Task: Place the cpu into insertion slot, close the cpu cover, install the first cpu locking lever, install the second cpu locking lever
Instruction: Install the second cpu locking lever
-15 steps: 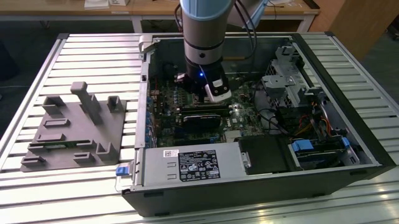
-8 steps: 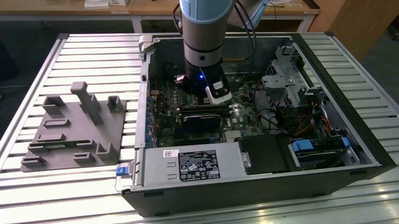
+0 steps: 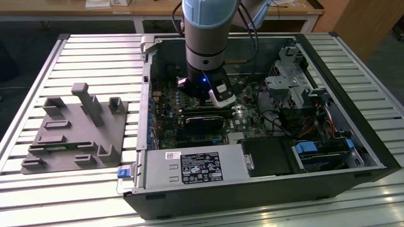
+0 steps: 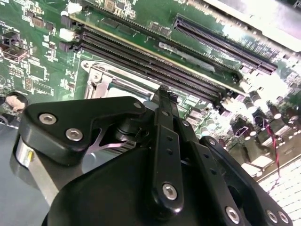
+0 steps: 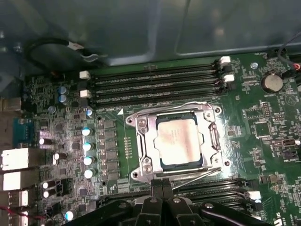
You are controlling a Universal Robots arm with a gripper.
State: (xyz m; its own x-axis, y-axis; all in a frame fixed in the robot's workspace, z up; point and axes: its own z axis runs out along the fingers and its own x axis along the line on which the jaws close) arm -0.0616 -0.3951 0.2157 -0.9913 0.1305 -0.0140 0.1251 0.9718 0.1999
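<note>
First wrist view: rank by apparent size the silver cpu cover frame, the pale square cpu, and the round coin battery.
1. Silver cpu cover frame
2. Pale square cpu, sitting within the frame
3. Round coin battery

The exterior view looks down on my arm over the open computer case (image 3: 265, 156). Both wrist views sit close above its motherboard (image 5: 263, 127), sharing the insertion slot (image 5: 178, 141).

The arm (image 3: 208, 33) is a pale blue and silver-grey cylinder with black cables running beside it. A small blue light glows on its dark wrist. The black pincer (image 4: 162, 94) has angular linkage plates fastened with round silver screws.
</note>
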